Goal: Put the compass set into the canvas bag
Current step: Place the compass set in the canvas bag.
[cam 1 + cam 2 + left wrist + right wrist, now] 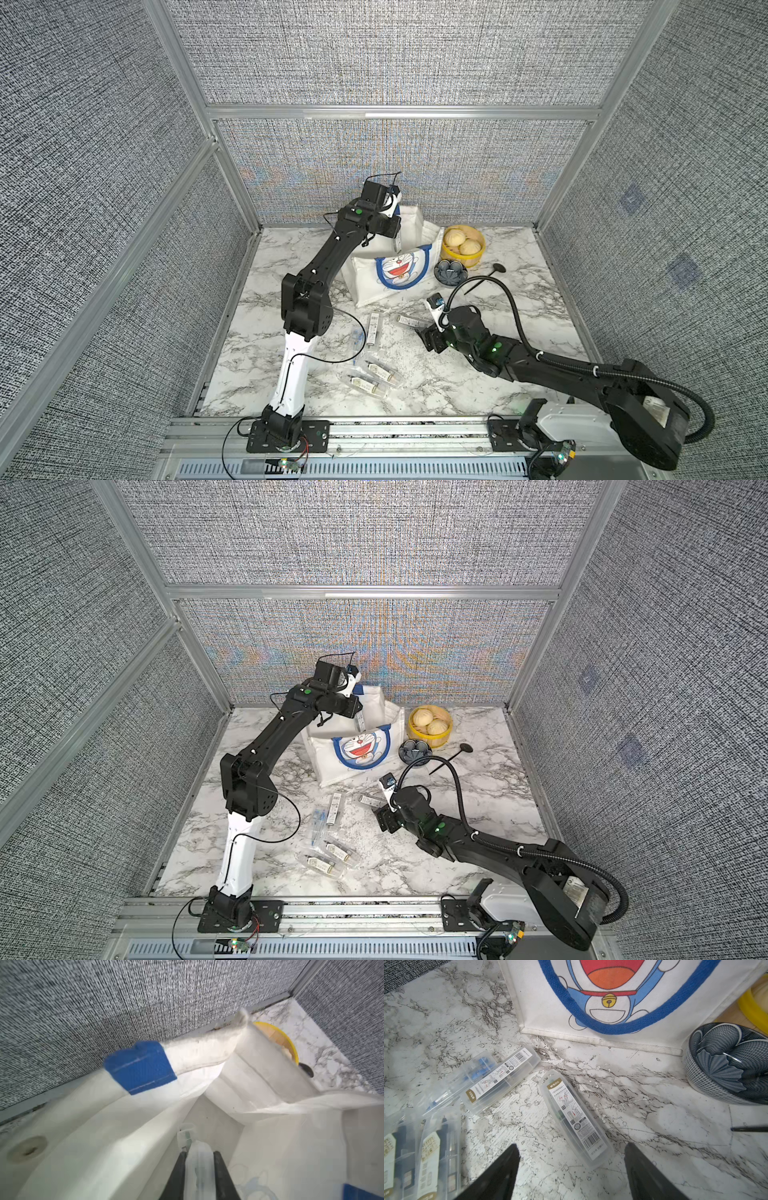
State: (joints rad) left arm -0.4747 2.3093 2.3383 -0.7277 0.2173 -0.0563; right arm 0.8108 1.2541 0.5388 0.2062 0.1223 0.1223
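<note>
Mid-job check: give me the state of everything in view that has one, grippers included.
canvas bag: upright, mouth open.
left gripper: shut on a compass set, pointing into the bag.
right gripper: open, above a boxed set lying flat.
other sets: flat on the table, not bagged.
steamer basket: uncovered, two buns inside.
bowl: upright.

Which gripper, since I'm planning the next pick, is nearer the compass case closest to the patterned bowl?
Right. The right gripper hangs open right at that compass case; the left gripper is over the canvas bag, shut on a second case.
</note>
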